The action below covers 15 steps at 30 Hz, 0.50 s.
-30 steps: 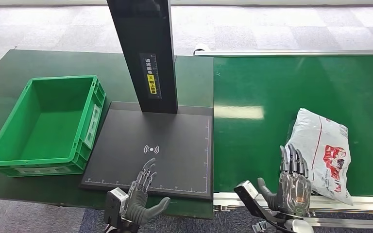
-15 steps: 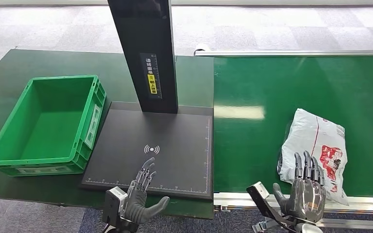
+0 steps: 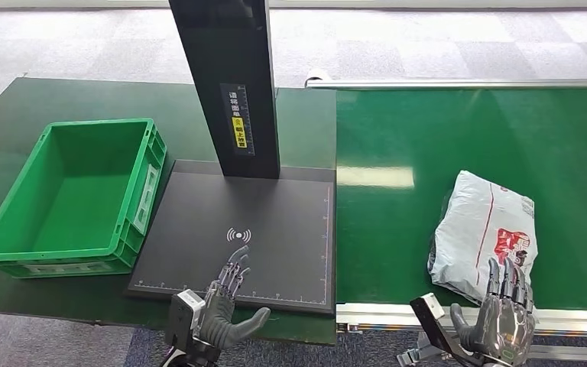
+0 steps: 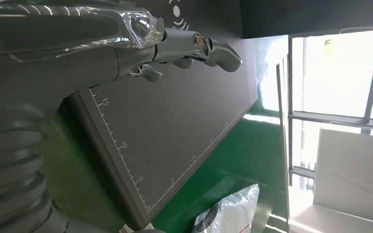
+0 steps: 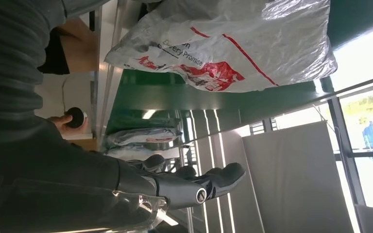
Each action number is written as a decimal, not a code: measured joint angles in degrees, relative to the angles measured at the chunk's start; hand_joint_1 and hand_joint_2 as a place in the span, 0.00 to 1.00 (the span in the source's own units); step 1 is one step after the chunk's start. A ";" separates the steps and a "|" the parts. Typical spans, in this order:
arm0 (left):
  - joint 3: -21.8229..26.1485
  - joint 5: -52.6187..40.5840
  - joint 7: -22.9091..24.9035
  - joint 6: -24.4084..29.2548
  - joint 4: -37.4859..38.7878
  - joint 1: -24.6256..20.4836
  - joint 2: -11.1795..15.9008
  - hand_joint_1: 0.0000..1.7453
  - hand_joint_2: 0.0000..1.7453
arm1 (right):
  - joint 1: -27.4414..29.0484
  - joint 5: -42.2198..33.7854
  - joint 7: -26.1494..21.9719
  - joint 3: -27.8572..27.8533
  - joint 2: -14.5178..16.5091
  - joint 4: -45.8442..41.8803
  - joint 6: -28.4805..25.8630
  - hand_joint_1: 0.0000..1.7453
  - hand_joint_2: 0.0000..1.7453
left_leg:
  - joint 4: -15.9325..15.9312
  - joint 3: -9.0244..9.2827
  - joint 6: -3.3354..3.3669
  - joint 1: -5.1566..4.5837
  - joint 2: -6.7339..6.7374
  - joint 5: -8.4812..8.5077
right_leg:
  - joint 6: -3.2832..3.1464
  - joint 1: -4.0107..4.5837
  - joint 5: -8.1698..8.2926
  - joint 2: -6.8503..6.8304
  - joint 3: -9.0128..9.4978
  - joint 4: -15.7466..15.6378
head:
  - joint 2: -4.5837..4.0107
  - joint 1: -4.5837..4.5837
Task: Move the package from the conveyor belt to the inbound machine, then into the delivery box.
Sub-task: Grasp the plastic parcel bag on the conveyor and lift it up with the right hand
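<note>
Both your hands hang spread and empty, the right hand (image 3: 507, 321) just beside the package (image 3: 483, 232), the left hand (image 3: 225, 306) over the scanner (image 3: 275, 222).

Right hand (image 3: 507, 325) lower, further right — package (image 3: 483, 234) shifted left.

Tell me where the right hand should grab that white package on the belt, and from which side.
Probably the package's near end, by the belt's front edge, reached from the robot's side. The open right hand sits just below that end. The bag lies flat and soft, so closing the fingers over its bulging near edge seems best.
</note>
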 joint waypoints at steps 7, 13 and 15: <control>0.00 -0.09 -0.07 -0.55 0.78 -0.73 0.00 0.00 1.00 | -2.40 -0.52 -2.41 -2.55 0.04 5.07 -1.32 0.00 1.00 | 0.00 0.00 0.00 0.00 0.01 0.00 | 0.00 0.00 0.00 0.00 0.00 0.00 | 0.00 -0.01; 0.00 -0.08 -0.08 -0.72 1.43 -1.68 -0.18 0.00 1.00 | -6.22 -1.79 -4.80 -3.57 -0.08 12.19 -2.74 0.00 1.00 | 0.01 0.02 0.02 0.00 0.00 0.02 | 0.01 0.00 0.02 0.01 0.01 0.00 | 0.00 -0.01; -0.01 -0.10 -0.08 -0.88 1.48 -2.03 -0.33 0.00 1.00 | -7.66 -2.26 -5.62 -3.56 -0.08 14.89 -3.25 0.00 1.00 | 0.01 0.02 0.02 0.00 0.01 0.02 | 0.01 0.00 0.03 0.01 0.02 0.00 | 0.00 -0.01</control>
